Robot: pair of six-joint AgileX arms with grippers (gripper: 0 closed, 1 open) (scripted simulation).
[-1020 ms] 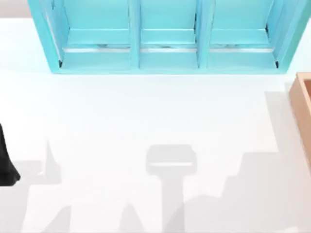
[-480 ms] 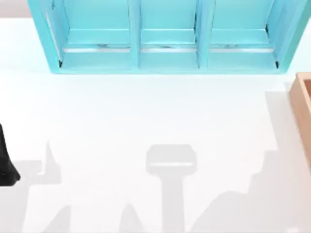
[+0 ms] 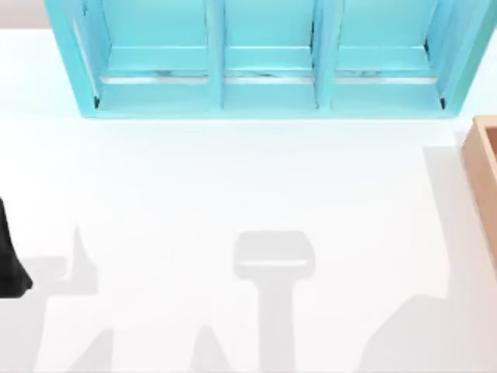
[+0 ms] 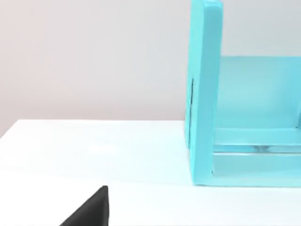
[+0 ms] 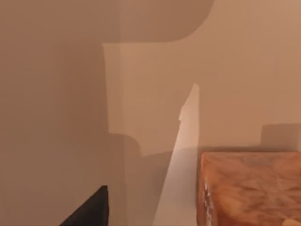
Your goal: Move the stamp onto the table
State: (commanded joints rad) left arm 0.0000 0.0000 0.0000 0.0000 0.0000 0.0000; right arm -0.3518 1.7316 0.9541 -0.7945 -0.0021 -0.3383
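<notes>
The stamp (image 5: 249, 188) shows in the right wrist view as a reddish-brown, marbled block. It rests inside the tan wooden box (image 5: 61, 94), whose walls surround it. Its knob is out of view. A black part of my right gripper (image 5: 91, 209) hangs close over the box floor, beside the stamp and apart from it. The white table (image 3: 233, 179) spreads across the top view, with the box (image 3: 483, 179) at its right edge. My left gripper (image 3: 9, 264) is parked at the table's left edge and also shows in the left wrist view (image 4: 91, 209).
A turquoise three-compartment shelf unit (image 3: 264, 105) stands along the table's far side; its end wall (image 4: 204, 94) is in the left wrist view. Arm shadows lie on the table's near half.
The shadow on the table's lower right has shrunk toward the right edge. The left arm, the shelf and the box have not moved.
</notes>
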